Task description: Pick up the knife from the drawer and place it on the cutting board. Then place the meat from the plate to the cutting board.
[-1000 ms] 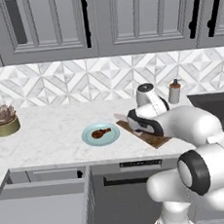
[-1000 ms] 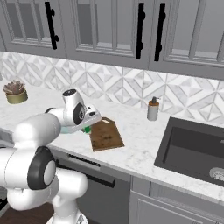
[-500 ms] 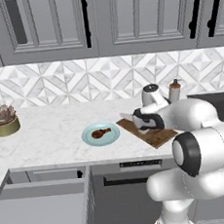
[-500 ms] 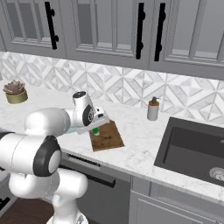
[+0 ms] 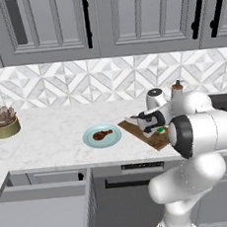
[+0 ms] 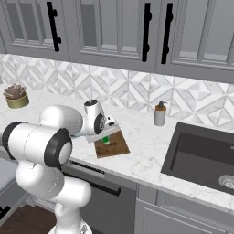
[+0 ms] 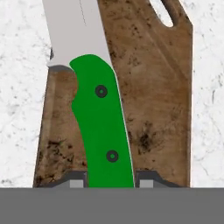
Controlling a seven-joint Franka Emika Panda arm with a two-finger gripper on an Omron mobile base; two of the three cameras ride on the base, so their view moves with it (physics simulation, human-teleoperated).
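Observation:
My gripper (image 7: 110,183) is shut on the green handle of the knife (image 7: 103,127), with a dark fingertip on each side of it. The knife's pale blade points away over the dark brown cutting board (image 7: 153,87), low above the wood. From the left base view, the gripper (image 5: 154,126) hangs over the cutting board (image 5: 139,130), right of the pale blue-green plate (image 5: 91,140). The reddish-brown meat (image 5: 102,134) lies on that plate. The grey drawer (image 5: 41,212) stands open at the lower left. In the right base view, the knife's handle (image 6: 105,140) shows green above the cutting board (image 6: 116,147).
A potted succulent (image 5: 4,123) stands at the far left of the counter. A soap dispenser (image 6: 159,114) stands by the wall, between the board and the dark sink (image 6: 205,155). Grey wall cabinets hang above the tiled backsplash.
The arm has shifted slightly right, with the knife still above the cutting board. Plate and meat have not moved.

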